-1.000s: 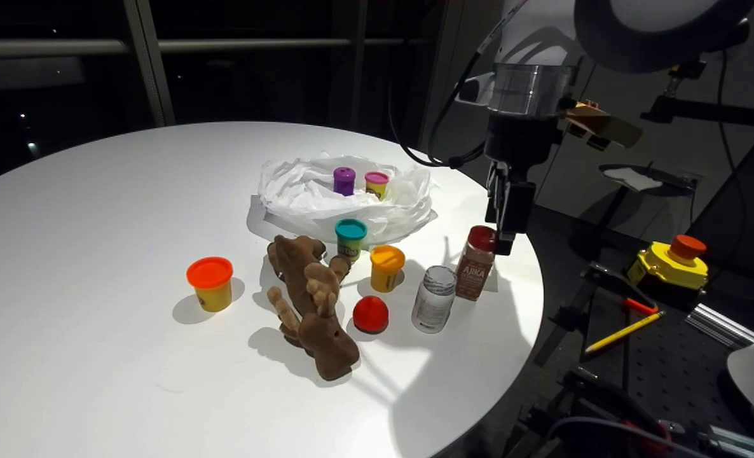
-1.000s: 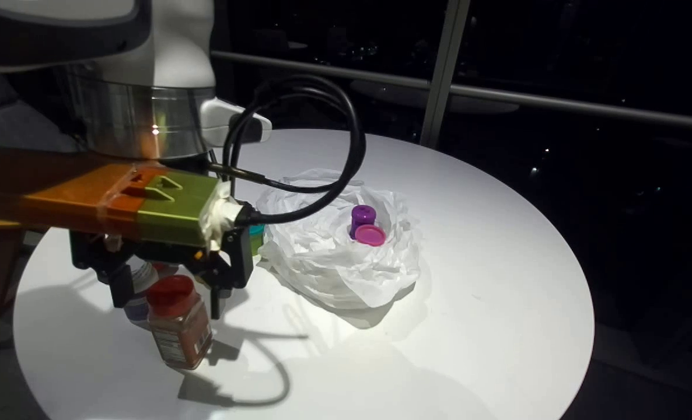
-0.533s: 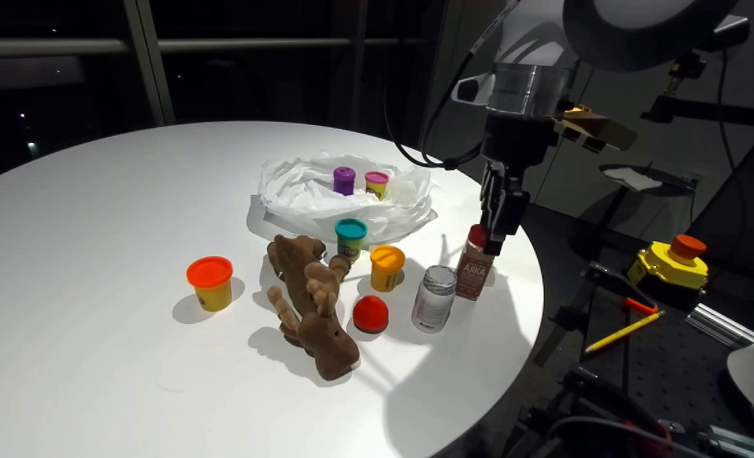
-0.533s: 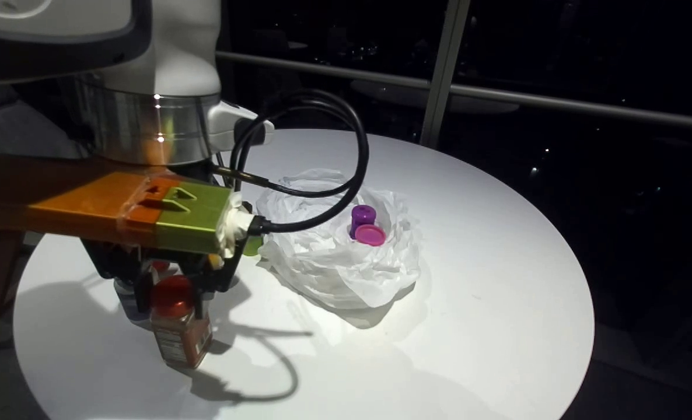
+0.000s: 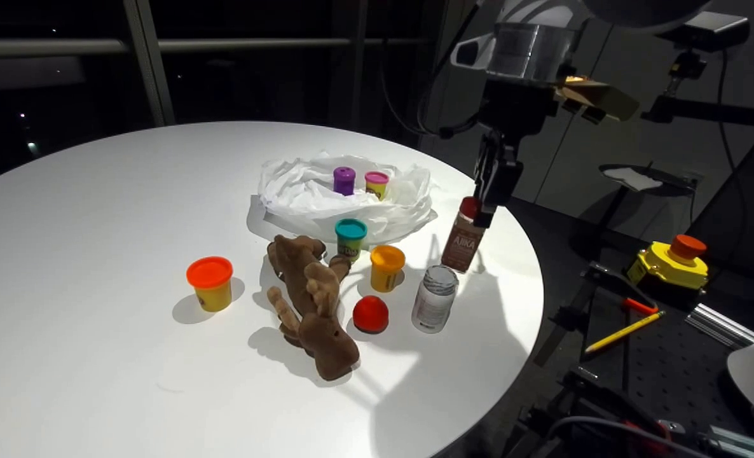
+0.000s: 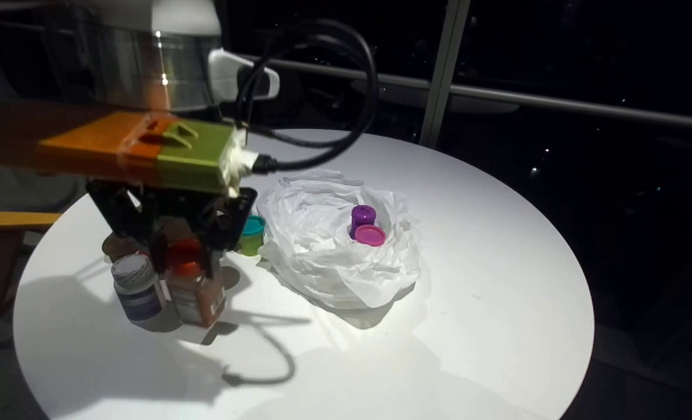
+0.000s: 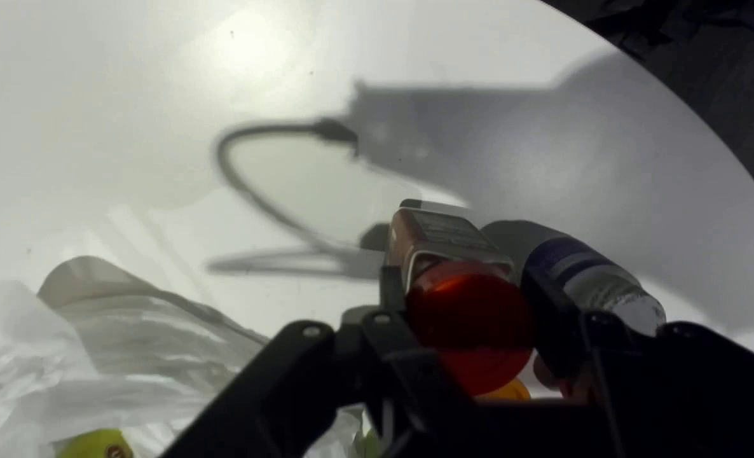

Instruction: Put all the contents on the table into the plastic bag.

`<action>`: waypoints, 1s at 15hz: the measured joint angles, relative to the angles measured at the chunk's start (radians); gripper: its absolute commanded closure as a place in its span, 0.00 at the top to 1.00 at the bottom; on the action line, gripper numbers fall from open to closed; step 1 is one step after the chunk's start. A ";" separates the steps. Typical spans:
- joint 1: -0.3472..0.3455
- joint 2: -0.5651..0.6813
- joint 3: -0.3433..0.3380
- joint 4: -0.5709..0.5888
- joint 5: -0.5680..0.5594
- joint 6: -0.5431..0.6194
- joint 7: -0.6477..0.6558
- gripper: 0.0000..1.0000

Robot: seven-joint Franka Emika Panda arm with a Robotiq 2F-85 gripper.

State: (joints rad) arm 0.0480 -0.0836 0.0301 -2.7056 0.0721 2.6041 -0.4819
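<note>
My gripper (image 6: 185, 263) is shut on the red cap of the dark red-brown bottle (image 5: 463, 245), which hangs slightly tilted just above the white table (image 5: 129, 394). In the wrist view the red cap (image 7: 472, 324) fills the space between the fingers. Purple cup (image 5: 344, 180) and pink-lidded tub (image 5: 376, 184) sit in the crinkled plastic bag (image 6: 322, 265). Still on the table are the brown plush animal (image 5: 327, 340), orange-lidded tub (image 5: 210, 286), teal-lidded tub (image 5: 351, 238), yellow-orange tub (image 5: 386, 268), red rounded piece (image 5: 370, 314) and grey-white bottle (image 5: 434, 302).
In the wrist view the grey-white bottle (image 7: 596, 280) stands close beside a finger. The teal-lidded tub (image 6: 252, 234) stands right against the bag's side. Off the table are a yellow and red button box (image 5: 672, 264) and a pencil (image 5: 625, 332).
The jaws have come together on the red-brown bottle's cap. Gripper and bottle have since risen and shifted a little toward the bag. The other things have stayed where they were.
</note>
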 measured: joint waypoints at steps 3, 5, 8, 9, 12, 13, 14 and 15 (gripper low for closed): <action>0.013 -0.088 0.027 0.076 -0.078 -0.079 0.134 0.24; 0.027 -0.100 0.058 0.157 -0.117 -0.119 0.231 0.24; 0.031 -0.025 0.110 0.309 -0.218 -0.131 0.422 0.24; 0.031 0.024 0.120 0.365 -0.270 -0.131 0.497 0.24; 0.036 0.188 0.123 0.524 -0.409 -0.149 0.671 0.24; 0.042 0.246 0.115 0.574 -0.433 -0.162 0.704 0.24; 0.051 0.305 0.103 0.623 -0.445 -0.179 0.723 0.24; 0.060 0.360 0.090 0.664 -0.446 -0.192 0.727 0.24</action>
State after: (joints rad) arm 0.1080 0.2761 0.1199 -2.0411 -0.3734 2.4118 0.2456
